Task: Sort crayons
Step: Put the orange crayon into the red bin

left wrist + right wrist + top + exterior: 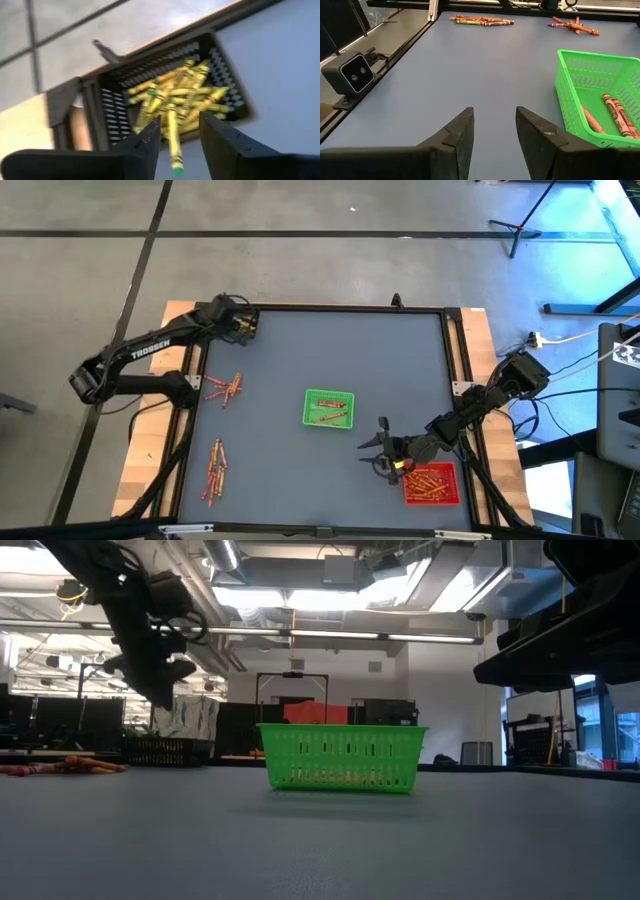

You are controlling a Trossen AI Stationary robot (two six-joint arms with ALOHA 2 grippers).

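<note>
My left gripper [240, 326] hangs open over a black tray [100, 100] at the table's far left corner. The tray holds several yellow crayons [195, 95]. One yellow crayon [173, 142] shows in the gap between my left fingers and touches neither; I cannot tell whether it is falling or lying on the pile. My right gripper [383, 455] is open and empty well above the table, beside the red tray [450, 495]. That tray holds several red and orange crayons [430, 482]. The green tray [310, 408] stands mid-table with a few crayons [615, 114].
Two loose piles of red, orange and yellow crayons lie on the table's left side, one farther back [225, 387] and one nearer the front [214, 470]. The low camera [351, 73] sits at the near edge. Bare grey table lies between the trays.
</note>
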